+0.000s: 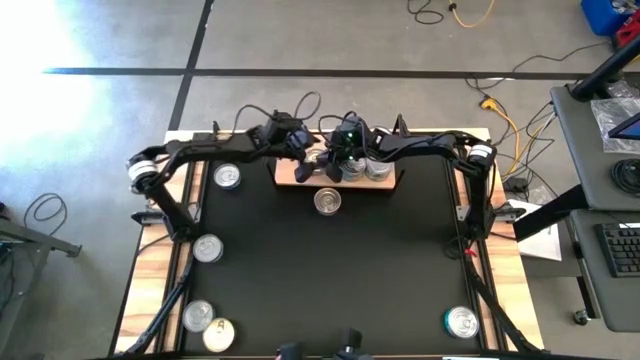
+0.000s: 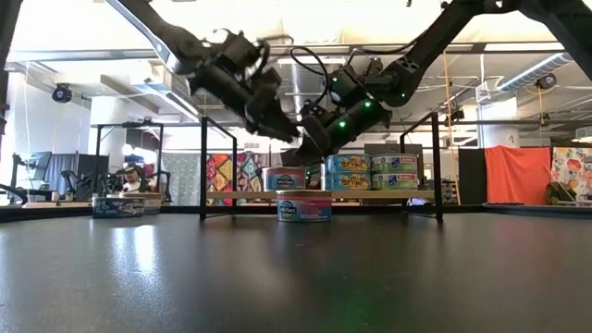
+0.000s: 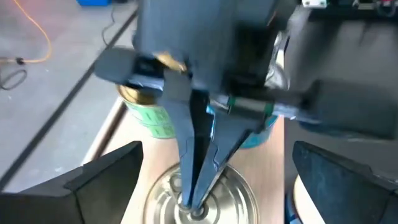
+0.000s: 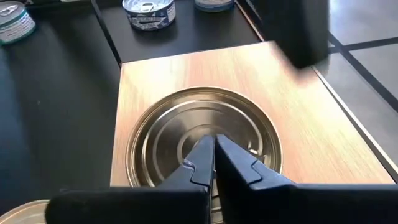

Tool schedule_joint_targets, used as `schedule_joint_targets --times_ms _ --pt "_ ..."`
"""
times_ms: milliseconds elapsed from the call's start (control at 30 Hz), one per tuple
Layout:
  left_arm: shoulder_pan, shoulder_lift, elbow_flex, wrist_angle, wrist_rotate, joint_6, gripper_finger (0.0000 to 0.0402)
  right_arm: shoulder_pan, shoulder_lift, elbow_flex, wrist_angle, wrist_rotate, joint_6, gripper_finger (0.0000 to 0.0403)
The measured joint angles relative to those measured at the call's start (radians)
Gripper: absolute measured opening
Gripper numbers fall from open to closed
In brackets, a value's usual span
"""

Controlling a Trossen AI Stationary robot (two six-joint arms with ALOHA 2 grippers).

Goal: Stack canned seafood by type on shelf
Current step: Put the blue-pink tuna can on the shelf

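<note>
Pressing our right hand point(image 4: 214, 146) — fingers pinched shut — onto a gold-lidded tin point(image 4: 202, 146) on the shelf point(image 1: 290, 176) at the bench's far edge, probably seating it; left hand point(image 1: 303, 150) waits beside, wide, empty

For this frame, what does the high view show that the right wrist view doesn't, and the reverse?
Only the high view shows both arms meeting over the shelf, the open left tool, and loose tins at the table's edges, such as the gold-lidded one in the near left corner.

Only the right wrist view shows the right tool, shut, with its tips on the ringed lid of a tin lying on the shelf board.

Both show the light-wood shelf and the black table.
</note>
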Motion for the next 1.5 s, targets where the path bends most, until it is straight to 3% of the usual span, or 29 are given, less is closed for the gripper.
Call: schedule_joint_targets --times_ms 267,433,633,767,933,1100,1300,1500 --pt "0.004 -0.079 0.000 -0.170 -0.020 0.002 0.0396 0.007 -0.056 0.111 -0.161 0.046 -0.033 0.0009" --pt "0.003 -0.079 0.036 -0.277 -0.042 -0.011 0.0358 0.022 -0.175 0.166 -0.294 0.061 -0.083 0.0009" --pt "0.003 -0.078 0.187 -0.482 -0.068 0.017 0.0248 0.047 -0.382 0.169 -0.404 0.154 -0.107 0.0009" --pt "0.003 -0.059 0.277 -0.607 -0.094 0.045 0.0147 0.070 -0.484 0.161 -0.513 0.195 -0.065 0.0009" --pt "0.003 -0.016 0.300 -0.626 -0.096 -0.002 0.0017 0.119 -0.551 0.161 -0.640 0.206 -0.054 0.0009" --pt "0.003 0.056 0.310 -0.639 -0.119 -0.077 0.0012 0.182 -0.577 0.160 -0.720 0.219 -0.022 0.0009" --pt "-0.035 0.160 0.380 -0.648 -0.183 -0.084 0.0001 0.260 -0.643 0.160 -0.844 0.382 -0.061 0.0009" --pt "-0.043 0.261 0.440 -0.724 -0.217 -0.044 0.0000 0.260 -0.715 0.158 -0.965 0.391 0.030 0.0009"
